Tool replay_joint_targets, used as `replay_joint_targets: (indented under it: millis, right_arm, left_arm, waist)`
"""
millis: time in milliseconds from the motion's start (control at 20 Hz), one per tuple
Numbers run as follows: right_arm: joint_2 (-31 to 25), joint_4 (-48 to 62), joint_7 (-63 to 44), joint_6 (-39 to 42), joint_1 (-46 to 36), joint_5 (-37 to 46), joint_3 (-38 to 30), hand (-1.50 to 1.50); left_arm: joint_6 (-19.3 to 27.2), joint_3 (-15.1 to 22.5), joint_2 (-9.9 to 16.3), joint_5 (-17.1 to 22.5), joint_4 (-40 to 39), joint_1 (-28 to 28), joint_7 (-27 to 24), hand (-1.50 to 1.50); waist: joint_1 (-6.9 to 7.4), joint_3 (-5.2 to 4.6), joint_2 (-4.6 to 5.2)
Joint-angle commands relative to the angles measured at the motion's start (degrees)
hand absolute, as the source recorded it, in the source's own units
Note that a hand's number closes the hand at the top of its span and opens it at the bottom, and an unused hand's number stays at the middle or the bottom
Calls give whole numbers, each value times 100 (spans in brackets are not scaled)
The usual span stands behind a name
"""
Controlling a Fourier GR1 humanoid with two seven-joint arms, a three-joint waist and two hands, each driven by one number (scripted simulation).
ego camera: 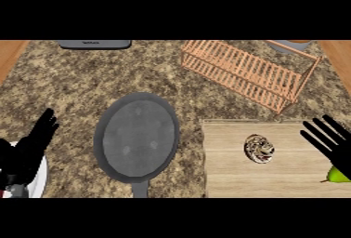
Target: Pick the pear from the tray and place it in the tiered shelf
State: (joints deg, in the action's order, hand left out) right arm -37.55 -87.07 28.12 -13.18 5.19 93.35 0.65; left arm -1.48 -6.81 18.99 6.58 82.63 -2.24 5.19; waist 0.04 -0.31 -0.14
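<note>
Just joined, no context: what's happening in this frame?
Nothing is held yet. The right hand is open, fingers straight, over the right edge of the wooden tray, with the green pear peeking out just beneath it. A speckled round item also sits on the tray. The tiered shelf, a copper wire rack, stands beyond the tray, without the pear. The left hand rests open at the left edge. A grey pan lies mid-counter, untouched.

Green pear (336, 175) (mostly hidden) on wooden tray (233, 172).
</note>
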Motion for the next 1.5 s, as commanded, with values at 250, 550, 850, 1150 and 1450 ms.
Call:
replay_joint_targets:
  millis: [250, 550, 850, 1150, 1450]
  right_arm:
    - [353, 631, 325, 111, -410, 29, -191, 150]
    - [297, 1159, 608, -751, -604, 390, -333, 150]
    - [240, 734, 1104, -1161, -354, -203, -508, 150]
    - [2033, 13, -395, 759, -422, -613, -314, 150]
    - [3673, -24, -2112, 1586, -720, -1039, -649, 150]
  left_arm:
    - [-208, -197, -8, -126, -403, 254, -174, 0]
    - [-309, -358, -102, -92, -491, 259, -283, 0]
    - [-278, -315, -117, -226, -492, 332, -161, 0]
    - [-258, -329, -141, -159, -265, 175, -76, 0]
    - [-300, -286, -131, -169, -246, 185, -48, 0]
  waist:
    - [-7, 30, 15]
    - [-1, 31, 15]
    - [-27, 30, 14]
    - [26, 14, -6]
    - [152, 26, 10]
